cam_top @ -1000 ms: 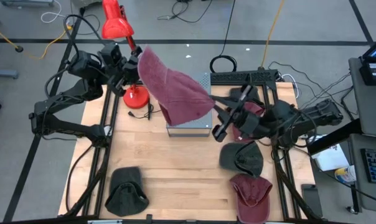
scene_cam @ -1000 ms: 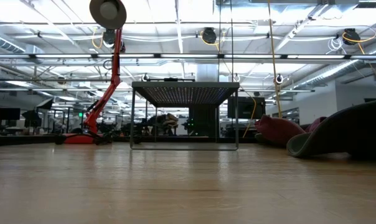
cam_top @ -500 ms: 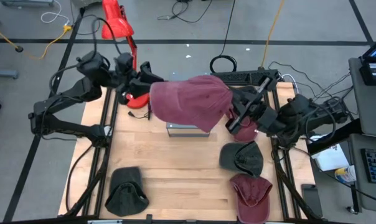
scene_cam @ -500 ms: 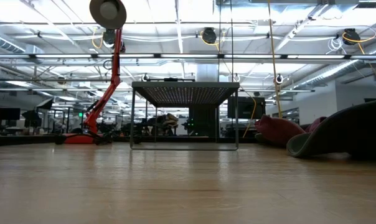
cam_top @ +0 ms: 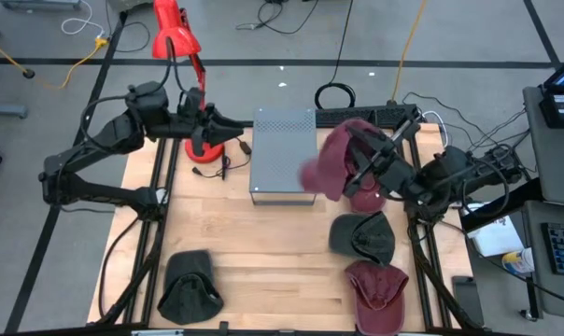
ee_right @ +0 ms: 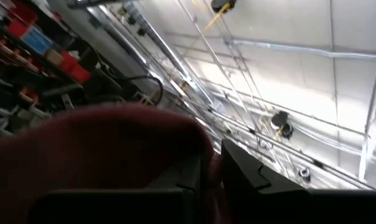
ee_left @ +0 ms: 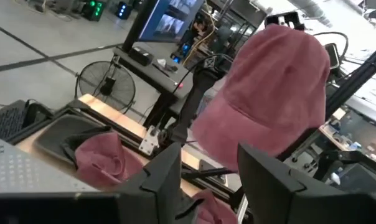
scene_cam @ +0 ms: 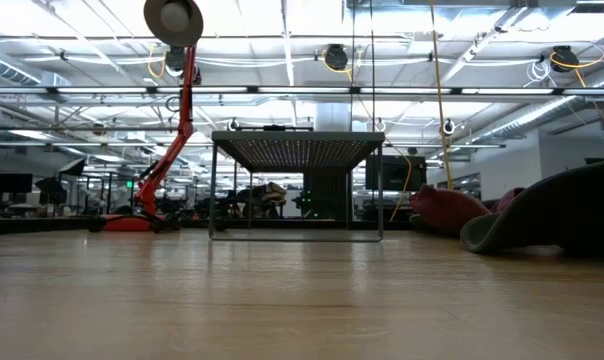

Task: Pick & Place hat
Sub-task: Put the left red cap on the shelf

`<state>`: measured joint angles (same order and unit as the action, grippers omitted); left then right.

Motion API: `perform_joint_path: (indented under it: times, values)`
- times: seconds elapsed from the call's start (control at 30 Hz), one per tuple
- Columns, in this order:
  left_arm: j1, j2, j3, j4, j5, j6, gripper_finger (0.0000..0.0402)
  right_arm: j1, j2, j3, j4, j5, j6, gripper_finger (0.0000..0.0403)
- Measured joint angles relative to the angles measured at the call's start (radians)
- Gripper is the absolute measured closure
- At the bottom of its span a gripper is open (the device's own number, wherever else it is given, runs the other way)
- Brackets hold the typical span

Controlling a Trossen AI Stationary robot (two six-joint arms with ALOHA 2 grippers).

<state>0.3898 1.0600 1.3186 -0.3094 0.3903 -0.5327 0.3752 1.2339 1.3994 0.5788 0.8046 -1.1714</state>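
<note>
The maroon hat [cam_top: 331, 163] hangs in the air just right of the grey metal rack [cam_top: 282, 154], which stands on the table's far middle. My right gripper [cam_top: 355, 171] is shut on the hat. In the right wrist view the hat [ee_right: 94, 149] fills the lower picture under the ceiling. My left gripper [cam_top: 237, 122] stands open and empty at the rack's far left corner, beside the red lamp's base [cam_top: 203, 147]. In the left wrist view it [ee_left: 213, 180] looks across the rack at the raised hat [ee_left: 275, 93]. My right gripper pinches the hat's cloth [ee_right: 208, 163] between its two fingers [ee_right: 241, 168], at the hat's side nearest the arm. The fingers come from the table's right, slanting upward. The hat is lifted clear of table and rack and bulges toward the left of the fingers.
Another maroon hat [cam_top: 371, 196] lies under my right arm. A dark olive hat [cam_top: 361, 236] and a maroon hat [cam_top: 377, 285] lie near the right edge, a dark green hat [cam_top: 189, 280] at the near left. The red desk lamp [cam_top: 175, 37] stands far left. Bare wood [cam_top: 273, 252] lies between the hats.
The hat was spread between both grippers above the rack. It has come away from my left gripper and has swung toward the table's right, bunching up at my right gripper beside the rack. My left gripper has moved a little toward the rack.
</note>
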Motion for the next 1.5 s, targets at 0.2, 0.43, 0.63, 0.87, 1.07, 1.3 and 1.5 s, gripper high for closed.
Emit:
perform_joint_path:
  times: [0.2,0.43,0.63,0.87,1.07,1.3,1.5]
  values:
    - [-0.019,-0.026,0.000,-0.018,0.001,0.000,0.0261,-0.009,0.013,0.000,-0.009,0.073,0.004,0.0371]
    - [-0.032,-0.056,0.000,-0.015,0.002,-0.021,0.0261,-0.082,0.088,0.020,-0.016,0.101,0.029,0.0371]
    - [-0.032,-0.075,0.000,-0.015,0.005,-0.034,0.0253,-0.178,0.208,0.140,-0.050,0.144,-0.008,0.0371]
    - [-0.031,-0.084,0.000,-0.016,0.022,-0.044,0.0267,-0.301,0.356,0.327,-0.132,0.178,-0.019,0.0371]
    - [-0.031,-0.086,0.000,-0.016,0.067,-0.049,0.0266,-0.400,0.469,0.459,-0.149,0.228,-0.019,0.0371]
    - [-0.031,-0.087,0.000,-0.016,0.108,-0.049,0.0253,-0.485,0.604,0.619,-0.181,0.261,-0.057,0.0371]
    - [-0.031,-0.087,0.000,-0.016,0.109,-0.049,0.0257,-0.550,0.680,0.698,-0.182,0.325,-0.100,0.0371]
